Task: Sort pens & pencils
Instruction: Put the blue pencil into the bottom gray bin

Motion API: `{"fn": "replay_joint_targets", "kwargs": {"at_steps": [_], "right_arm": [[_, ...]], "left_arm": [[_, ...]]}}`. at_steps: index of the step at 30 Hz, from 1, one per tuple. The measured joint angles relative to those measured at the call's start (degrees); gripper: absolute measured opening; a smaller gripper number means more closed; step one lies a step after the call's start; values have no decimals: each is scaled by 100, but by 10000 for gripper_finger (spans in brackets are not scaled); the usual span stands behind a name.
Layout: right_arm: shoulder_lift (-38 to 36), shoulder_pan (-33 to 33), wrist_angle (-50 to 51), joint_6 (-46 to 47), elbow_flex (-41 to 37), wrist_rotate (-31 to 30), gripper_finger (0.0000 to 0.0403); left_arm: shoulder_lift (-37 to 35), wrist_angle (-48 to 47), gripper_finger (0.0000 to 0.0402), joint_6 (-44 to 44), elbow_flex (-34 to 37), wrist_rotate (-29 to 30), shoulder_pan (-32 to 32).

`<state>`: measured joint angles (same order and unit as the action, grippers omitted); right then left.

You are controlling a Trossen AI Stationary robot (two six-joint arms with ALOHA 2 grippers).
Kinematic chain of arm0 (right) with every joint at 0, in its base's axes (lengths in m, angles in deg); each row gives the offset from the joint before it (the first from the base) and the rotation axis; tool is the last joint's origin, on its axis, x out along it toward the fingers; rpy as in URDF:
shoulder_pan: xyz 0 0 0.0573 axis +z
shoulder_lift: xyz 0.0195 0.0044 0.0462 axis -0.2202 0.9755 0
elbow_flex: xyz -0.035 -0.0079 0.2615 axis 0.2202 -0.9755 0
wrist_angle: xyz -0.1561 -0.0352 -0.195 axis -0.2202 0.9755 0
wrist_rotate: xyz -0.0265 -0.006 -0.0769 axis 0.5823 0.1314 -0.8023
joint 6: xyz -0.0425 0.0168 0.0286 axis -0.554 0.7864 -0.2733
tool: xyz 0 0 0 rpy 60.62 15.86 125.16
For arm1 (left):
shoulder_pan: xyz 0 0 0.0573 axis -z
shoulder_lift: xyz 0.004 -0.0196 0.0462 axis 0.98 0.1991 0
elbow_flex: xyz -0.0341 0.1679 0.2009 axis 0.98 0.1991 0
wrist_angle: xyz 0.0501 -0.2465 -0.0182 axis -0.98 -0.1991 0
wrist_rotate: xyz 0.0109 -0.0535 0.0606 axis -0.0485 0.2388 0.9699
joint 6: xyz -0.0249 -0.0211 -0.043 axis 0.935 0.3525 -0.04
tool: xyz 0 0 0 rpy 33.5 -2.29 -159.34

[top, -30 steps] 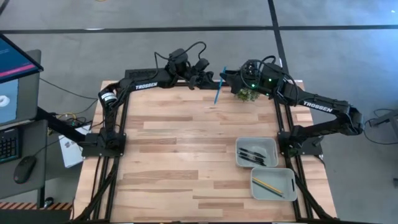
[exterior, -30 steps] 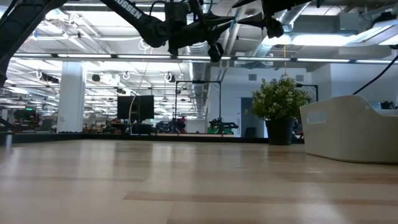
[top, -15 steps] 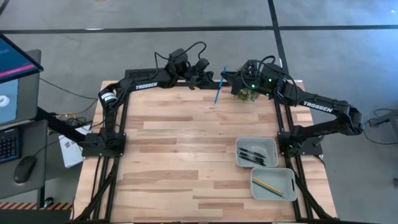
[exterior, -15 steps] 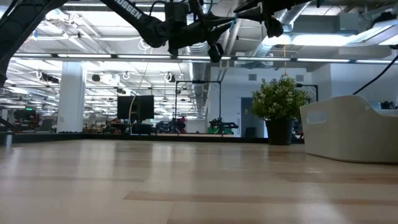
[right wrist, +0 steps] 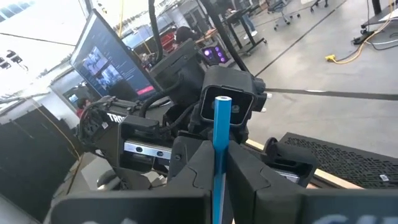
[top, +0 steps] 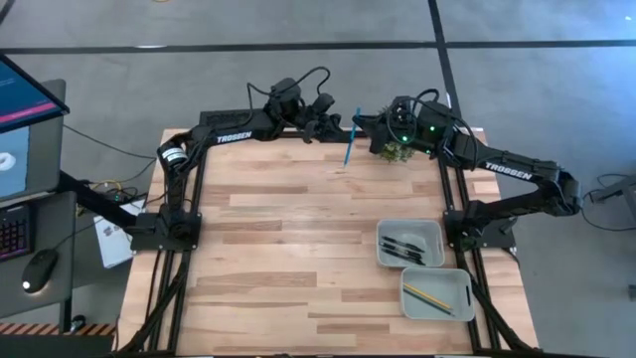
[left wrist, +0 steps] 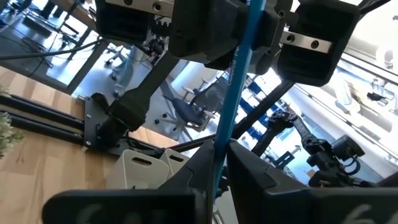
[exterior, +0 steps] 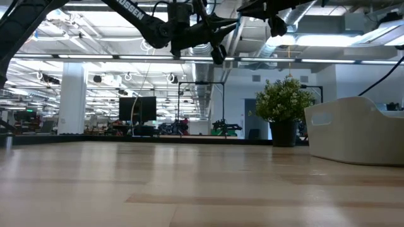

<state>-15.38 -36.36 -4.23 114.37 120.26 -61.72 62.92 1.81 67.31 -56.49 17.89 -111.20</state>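
Above the far edge of the tabletop, both grippers clamp the blue pencil: left gripper low, right gripper near the top. The fingers hide its middle. "TROSSEN" marks both arms; the screen text seems unreadable.

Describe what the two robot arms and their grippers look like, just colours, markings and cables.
Both arms are dark, near-black, jointed links with white TROSSEN lettering. Loose black cables loop over the left arm's wrist, and a small green light glows on the right arm's wrist. The left gripper and right gripper each have two dark, angular fingers; silvery metal plates with screws sit on the gripper bodies.
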Motion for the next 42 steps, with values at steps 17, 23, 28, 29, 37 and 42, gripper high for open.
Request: {"fn": "replay_joint_targets", "kwargs": {"at_steps": [17,23,28,29,37,42], "right_arm": [[0,-7,9,-20,0,-24,43],[19,3,108,-22,-4,43,43],[13,1,94,-20,-4,41,43],[13,0,95,-20,-4,22,43],[3,-11,586,-46,-4,-94,43],[-162,2,1569,-44,-4,202,43]], "left_arm": [[0,20,32,245,1,243,-48],[-2,147,52,-482,-3,236,-61],[-7,553,103,-544,-3,300,-57],[-7,595,112,-533,-3,350,-57],[-7,741,145,27,-3,-426,-351],[-5,723,146,436,-3,-992,-641]]}}
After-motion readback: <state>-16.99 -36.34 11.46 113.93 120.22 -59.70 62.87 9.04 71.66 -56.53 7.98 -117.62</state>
